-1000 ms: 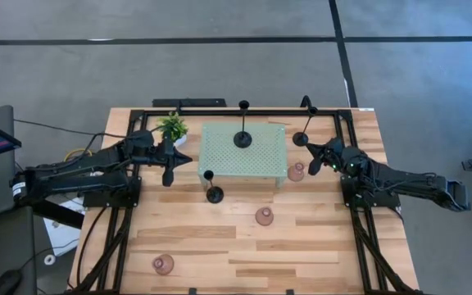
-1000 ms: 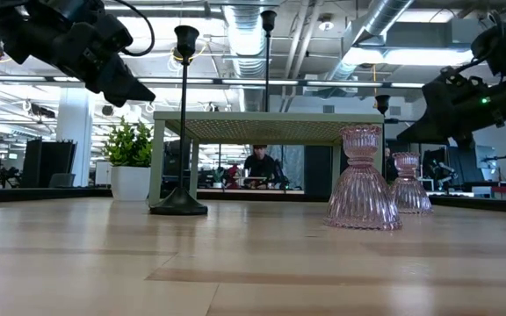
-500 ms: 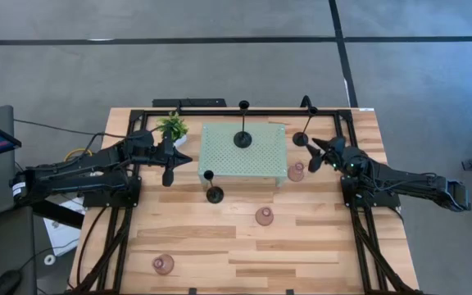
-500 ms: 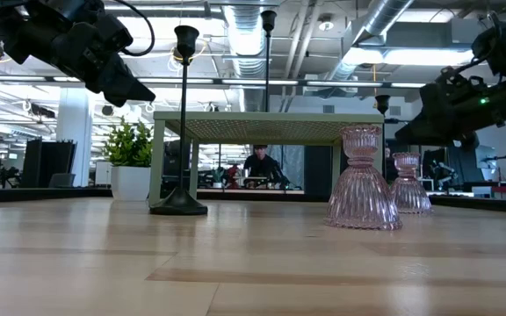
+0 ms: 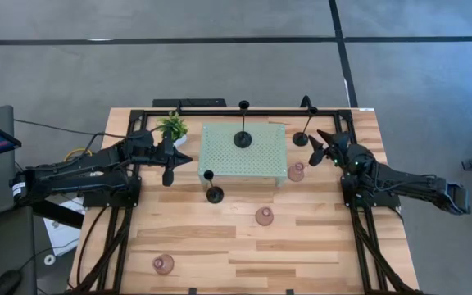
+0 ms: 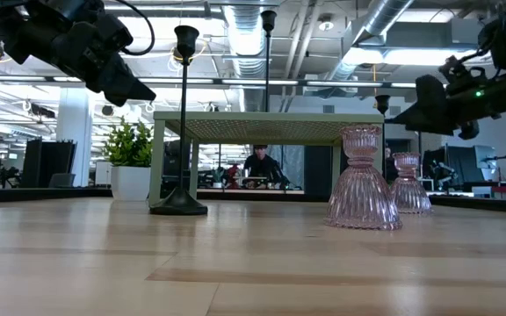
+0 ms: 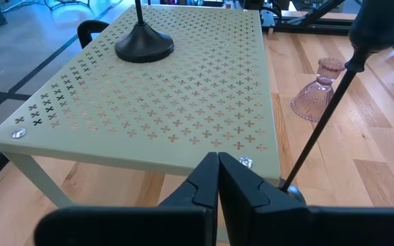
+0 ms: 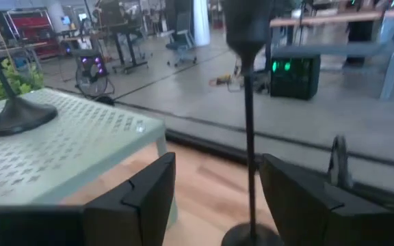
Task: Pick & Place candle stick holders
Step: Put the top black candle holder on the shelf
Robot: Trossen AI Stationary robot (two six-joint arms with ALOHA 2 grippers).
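Three black candle stick holders stand upright on their round bases: one on the mint-green stand [image 5: 242,139], one on the table before the stand's near edge [image 5: 214,195], one right of the stand [image 5: 301,139]. Three pink glass ones [image 5: 296,172] [image 5: 264,216] [image 5: 163,264] stand on the table. My right gripper [image 5: 319,146] is open. Its fingers point at the right black holder's stem [image 8: 248,137], still short of it. My left gripper [image 7: 217,179] is shut on nothing and hovers off the stand's left near corner [image 5: 187,160].
The mint-green perforated stand [image 5: 262,164] fills the far middle of the table. A small potted plant [image 5: 172,127] stands at its left far corner. Black frame rails [image 5: 359,238] run along both sides. Bare wood lies in the near half.
My right gripper has opened from shut. It has also shifted a little toward the table's far edge, beside the right black holder. The holders have stayed where they were.
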